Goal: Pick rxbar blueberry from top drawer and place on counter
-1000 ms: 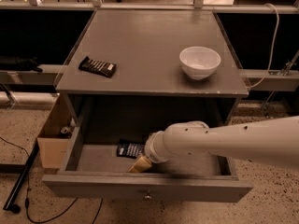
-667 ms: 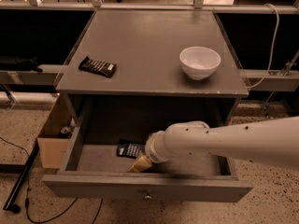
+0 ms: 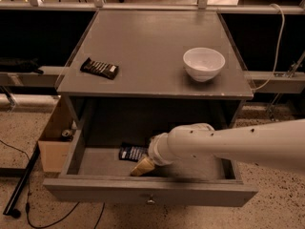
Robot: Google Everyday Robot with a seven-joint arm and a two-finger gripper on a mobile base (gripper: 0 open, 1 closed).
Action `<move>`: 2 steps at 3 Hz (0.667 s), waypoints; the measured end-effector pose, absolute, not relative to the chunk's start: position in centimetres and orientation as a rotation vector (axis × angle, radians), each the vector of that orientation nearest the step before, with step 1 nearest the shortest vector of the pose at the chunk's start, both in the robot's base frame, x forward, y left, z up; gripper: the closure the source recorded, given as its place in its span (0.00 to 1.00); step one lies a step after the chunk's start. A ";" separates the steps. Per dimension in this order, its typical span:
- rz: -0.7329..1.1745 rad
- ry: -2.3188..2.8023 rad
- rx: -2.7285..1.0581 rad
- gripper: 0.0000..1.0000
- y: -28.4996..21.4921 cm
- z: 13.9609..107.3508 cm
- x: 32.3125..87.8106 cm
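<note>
reaching down into the wide, shallow grey top drawer [image 3: 150, 192], which is standing pulled out beneath the large flat grey counter [image 3: 147, 46], we are holding our tan-tipped gripper [image 3: 143, 166] low over the drawer floor near the front panel, at the end of the thick white arm [image 3: 228, 144]. whether it is clasping anything or hanging loose we cannot tell. the small flat rxbar blueberry in its dark navy wrapper with white print [image 3: 132, 152] is lying on the drawer floor, just beside the gripper and slightly behind it, partly hidden by the arm's wrist. we are judging the grasp to be the step in hand. to do it well, we are wanting to centre the gripper across the bar's narrow width, go low enough to catch the thin wrapper rather than skate over it, and lift straight up so the bar is clearing the front wall. on the counter a round white ceramic bowl [image 3: 204, 64] is sitting at one side and a black-brown wrapped bar with a white end patch [image 3: 99, 68] at the other, so we are aiming for the bare middle between them.
</note>
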State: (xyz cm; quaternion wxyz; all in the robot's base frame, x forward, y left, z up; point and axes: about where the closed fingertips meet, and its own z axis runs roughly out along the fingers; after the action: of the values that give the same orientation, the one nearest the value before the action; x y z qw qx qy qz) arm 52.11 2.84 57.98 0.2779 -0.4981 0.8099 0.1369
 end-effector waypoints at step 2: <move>0.368 2.174 -1.337 1.00 2.8 59.5 52.1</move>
State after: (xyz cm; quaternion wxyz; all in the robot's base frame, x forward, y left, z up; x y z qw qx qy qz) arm 52.10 2.76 59.54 0.2779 -0.4982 0.8098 0.1369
